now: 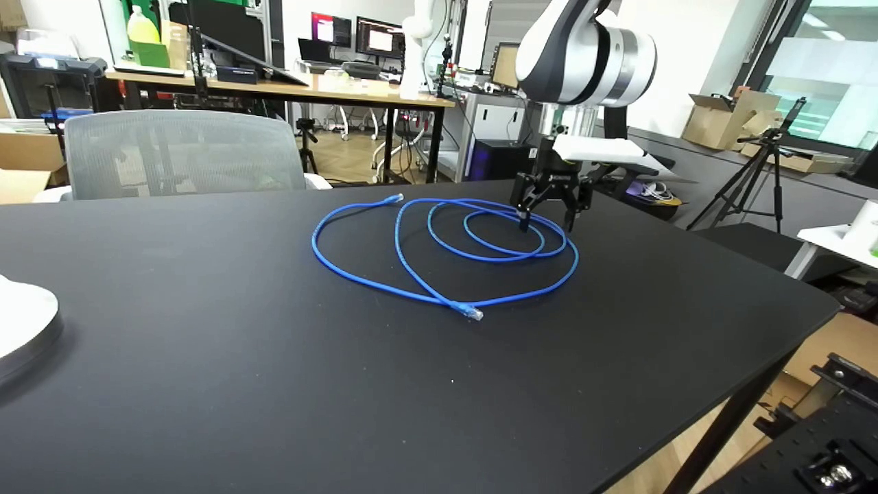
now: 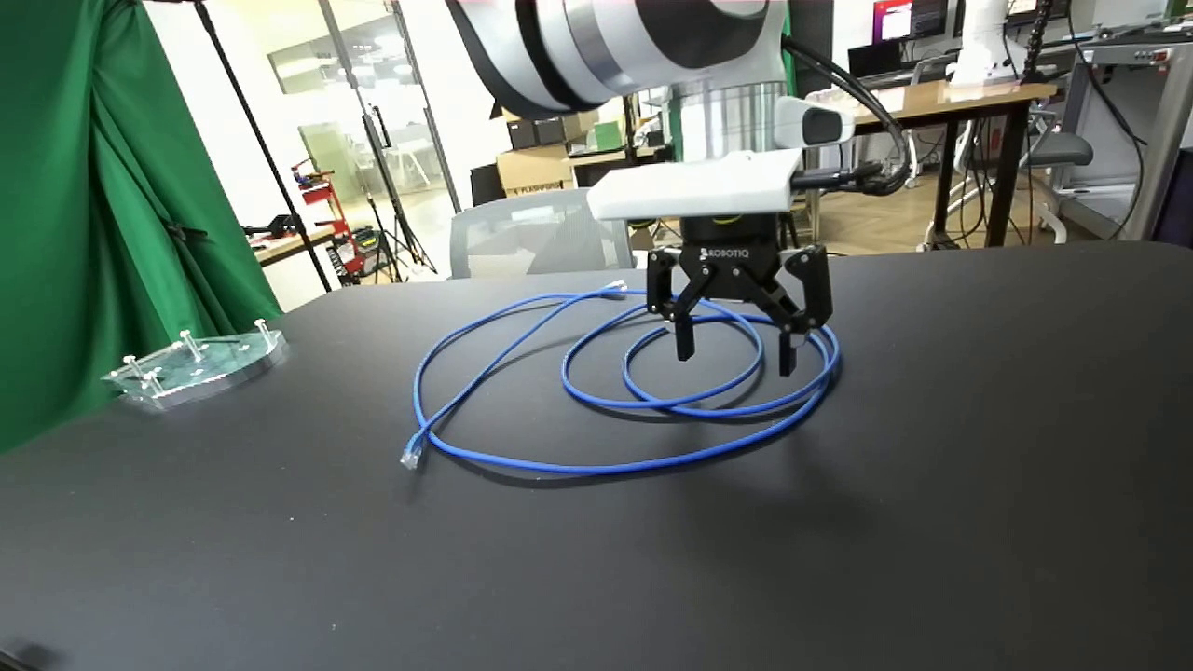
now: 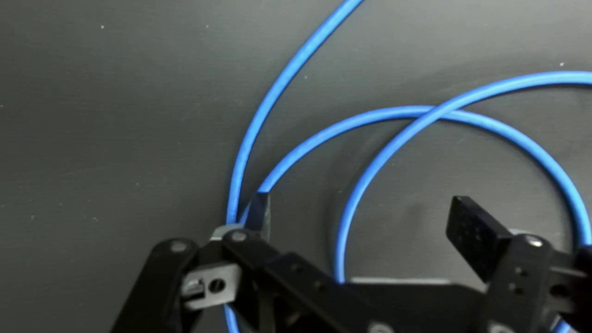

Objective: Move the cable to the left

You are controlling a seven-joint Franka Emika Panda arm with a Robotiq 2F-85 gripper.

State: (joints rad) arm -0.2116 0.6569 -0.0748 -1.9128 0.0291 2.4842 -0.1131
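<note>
The bright-blue cable [image 1: 494, 259] lies on the black table in loose overlapping loops; it also shows in an exterior view [image 2: 596, 470] and the wrist view [image 3: 434, 113]. One clear connector tip [image 1: 473, 313] points to the front, and another [image 1: 398, 198] lies at the back. My gripper [image 1: 547, 226] points down over the smaller loops, open and empty; it also shows in an exterior view [image 2: 736, 363]. In the wrist view, the gripper [image 3: 360, 208] has one strand between its spread fingers. The left finger covers part of another strand. The fingertips appear a little above the table.
A clear plate with upright bolts [image 2: 196, 368] stands at the table's left side in an exterior view. A white rounded object [image 1: 27, 319] is at the left edge. A mesh chair [image 1: 185, 154] stands behind the black table [image 1: 240, 384]. A green curtain [image 2: 121, 205] hangs beside it.
</note>
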